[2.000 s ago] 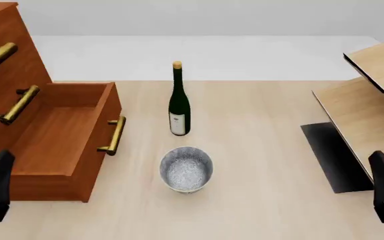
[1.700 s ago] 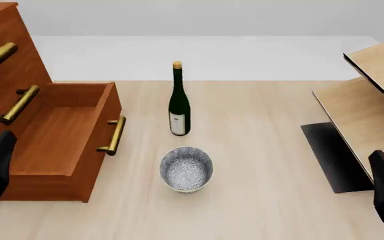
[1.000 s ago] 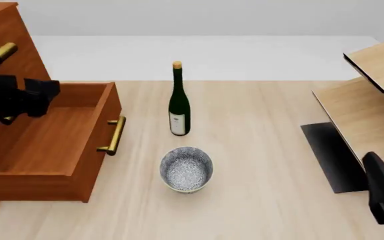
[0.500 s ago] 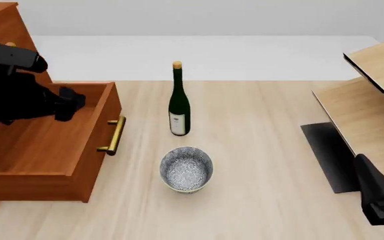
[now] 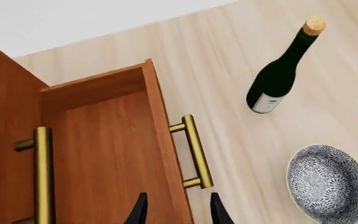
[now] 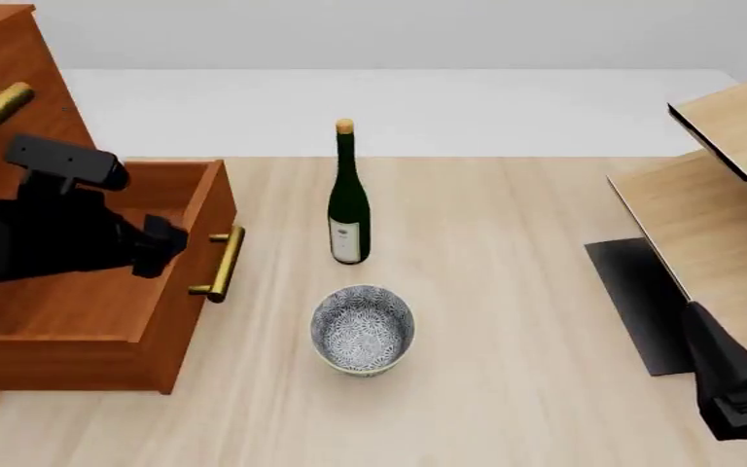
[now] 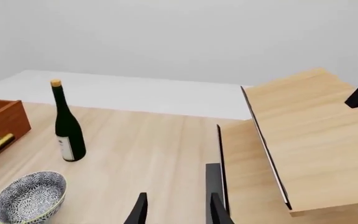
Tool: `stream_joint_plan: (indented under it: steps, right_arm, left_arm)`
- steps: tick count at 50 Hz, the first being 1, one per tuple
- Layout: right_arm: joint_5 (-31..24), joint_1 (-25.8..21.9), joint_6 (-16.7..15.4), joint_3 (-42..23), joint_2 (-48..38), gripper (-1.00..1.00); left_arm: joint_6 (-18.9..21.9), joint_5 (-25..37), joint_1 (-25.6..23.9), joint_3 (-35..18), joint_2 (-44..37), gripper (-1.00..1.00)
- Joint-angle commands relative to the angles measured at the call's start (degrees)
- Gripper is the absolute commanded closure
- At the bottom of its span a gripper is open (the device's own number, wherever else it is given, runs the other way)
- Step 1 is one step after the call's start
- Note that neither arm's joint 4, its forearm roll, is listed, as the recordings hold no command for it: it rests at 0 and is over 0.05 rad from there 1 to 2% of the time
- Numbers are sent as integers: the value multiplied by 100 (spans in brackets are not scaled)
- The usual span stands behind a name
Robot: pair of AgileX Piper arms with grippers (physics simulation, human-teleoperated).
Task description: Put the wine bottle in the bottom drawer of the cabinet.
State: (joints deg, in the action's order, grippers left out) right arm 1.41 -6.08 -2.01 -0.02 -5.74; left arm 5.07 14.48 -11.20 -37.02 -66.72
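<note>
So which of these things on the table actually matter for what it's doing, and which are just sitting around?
Part of the job:
- tall dark green glass wine bottle, standing upright
- open reddish-brown wooden bottom drawer
- big reddish-brown wooden cabinet

Just lying about:
- short blue-and-white patterned bowl
- pale light-wood shelf unit

Illumination is bright, even and diffuse in all three views; no single light source can be identified. Shadows are minimal: the wine bottle (image 6: 347, 201) and the bowl (image 6: 363, 329) cast almost none on the table (image 6: 516, 321), and the interior of the bottom drawer (image 6: 82, 272) reads only slightly darker near its walls. A faint sheen marks the drawer's brass handle (image 5: 196, 151); the bottle glass carries no strong glare. Rendering is sharp from near to far, with no motion blur or grain. Straight edges stay straight at the frame borders. The white background is flat and featureless.
</note>
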Motion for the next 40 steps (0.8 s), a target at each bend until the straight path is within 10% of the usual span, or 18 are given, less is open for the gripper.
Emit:
stream_joint_plan:
  steps: [1,40]
  right_arm:
    - [-9,-32,-14,0,-17,-100]
    - [-107,-24,-61,1,21,-100]
  left_arm:
    - [-9,-318,-49,261,-180,-100]
    - [-206,-1433,-250,868,-1031,-100]
